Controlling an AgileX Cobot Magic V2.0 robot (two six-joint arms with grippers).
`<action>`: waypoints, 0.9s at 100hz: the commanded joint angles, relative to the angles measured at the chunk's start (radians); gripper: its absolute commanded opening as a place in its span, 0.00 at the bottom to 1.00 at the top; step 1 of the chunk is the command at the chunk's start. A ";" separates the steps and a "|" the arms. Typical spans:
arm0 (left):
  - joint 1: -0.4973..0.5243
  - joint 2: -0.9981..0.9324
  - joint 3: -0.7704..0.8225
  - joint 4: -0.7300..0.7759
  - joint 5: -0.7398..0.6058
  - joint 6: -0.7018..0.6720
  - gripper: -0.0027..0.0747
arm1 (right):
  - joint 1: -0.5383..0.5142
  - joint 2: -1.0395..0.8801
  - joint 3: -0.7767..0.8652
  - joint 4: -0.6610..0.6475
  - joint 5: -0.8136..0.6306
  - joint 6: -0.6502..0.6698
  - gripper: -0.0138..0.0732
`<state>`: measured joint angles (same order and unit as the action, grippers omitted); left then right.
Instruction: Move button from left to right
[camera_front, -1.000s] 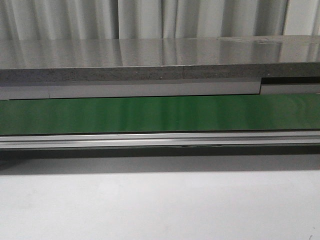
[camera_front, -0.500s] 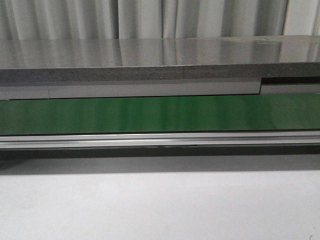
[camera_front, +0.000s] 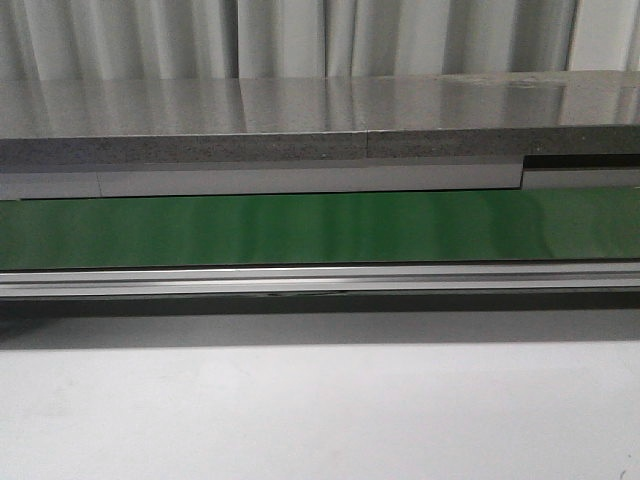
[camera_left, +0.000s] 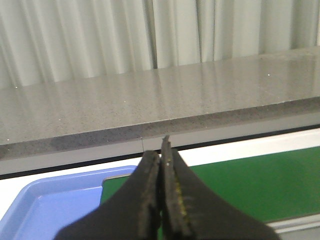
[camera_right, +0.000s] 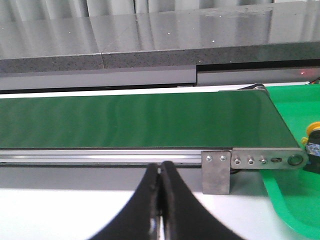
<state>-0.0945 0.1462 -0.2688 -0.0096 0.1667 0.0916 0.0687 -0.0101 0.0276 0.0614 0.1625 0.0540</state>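
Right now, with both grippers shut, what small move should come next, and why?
Probably open the left gripper and tip it down over the blue tray: it is shut on nothing, and most of the tray's inside is out of view. The only button in sight sits at the edge of the right wrist view, seemingly in the green tray.

You have no readable text, label, brand, number or sign on anything in these three views.
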 joint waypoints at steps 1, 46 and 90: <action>0.018 -0.008 0.015 0.082 -0.147 -0.124 0.01 | 0.003 -0.016 -0.019 -0.010 -0.087 -0.002 0.08; 0.048 -0.183 0.251 0.085 -0.161 -0.144 0.01 | 0.003 -0.016 -0.019 -0.010 -0.087 -0.002 0.08; 0.048 -0.184 0.307 0.087 -0.207 -0.144 0.01 | 0.003 -0.015 -0.019 -0.010 -0.086 -0.002 0.08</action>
<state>-0.0522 -0.0040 -0.0047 0.0765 0.0486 -0.0430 0.0687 -0.0101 0.0276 0.0614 0.1603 0.0540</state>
